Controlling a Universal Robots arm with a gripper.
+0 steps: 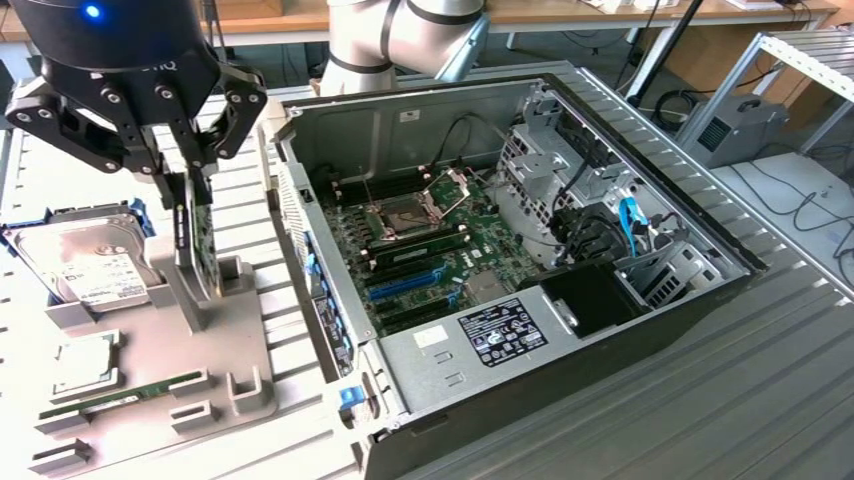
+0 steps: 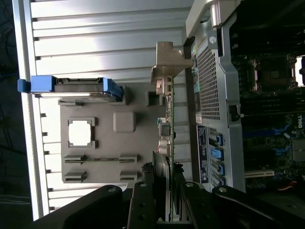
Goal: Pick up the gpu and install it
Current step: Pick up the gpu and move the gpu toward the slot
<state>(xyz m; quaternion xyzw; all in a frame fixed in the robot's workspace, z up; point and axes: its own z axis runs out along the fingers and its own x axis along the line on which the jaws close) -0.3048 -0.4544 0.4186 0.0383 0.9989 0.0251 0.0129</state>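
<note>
The gpu (image 1: 196,255) stands on edge in a slotted post of the grey parts holder (image 1: 254,375), at the exterior view's left beside the open computer case (image 1: 561,330). My gripper (image 1: 187,190) reaches down onto the card's upper edge, one finger on each face, shut on it. From the wrist the gpu (image 2: 169,124) runs edge-on away from the gripper (image 2: 164,188), its metal end bracket (image 2: 167,62) at the far end. The black fingers (image 2: 143,200) press against both sides of the card. The card's lower edge looks seated in the holder.
On the holder lie a silver hard drive (image 1: 87,262), a processor chip (image 1: 83,362) and a green memory stick (image 1: 127,392). The case lies open with its motherboard (image 1: 427,235) and blue slots (image 1: 407,285) exposed. The case's rear wall (image 2: 212,95) is close beside the card.
</note>
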